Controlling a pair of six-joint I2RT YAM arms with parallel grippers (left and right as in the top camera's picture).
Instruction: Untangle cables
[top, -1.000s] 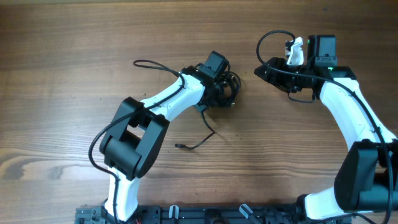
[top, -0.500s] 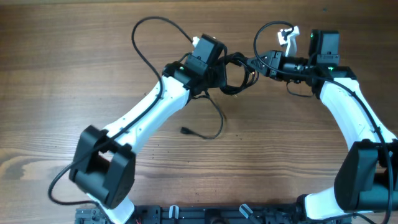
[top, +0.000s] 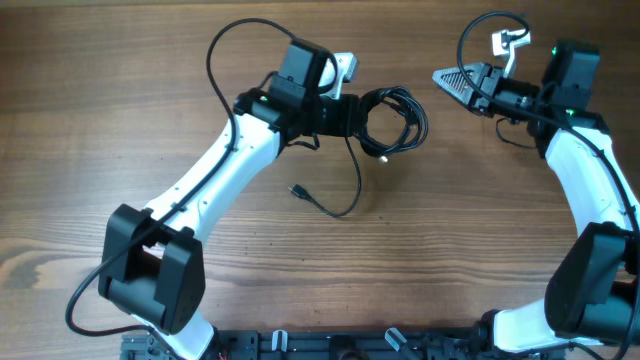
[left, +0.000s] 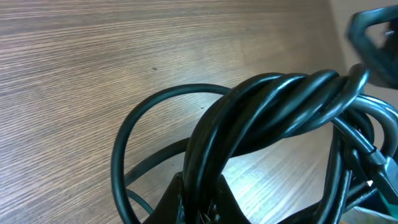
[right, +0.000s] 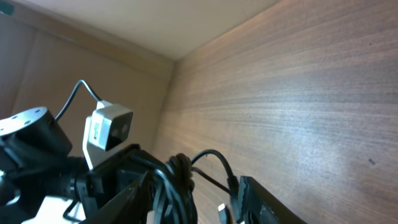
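The cables (left: 273, 109) are pinched by the left fingers (top: 343, 112), which are pressed together on a twisted bunch of strands (best seen from the left wrist). The coil is found at the upper middle of the wooden surface (top: 120, 100), and one loose strand is trailed down to a small plug (top: 297, 190). The right fingers (top: 455, 80) are spread with nothing between them, apart from the coil on their left.
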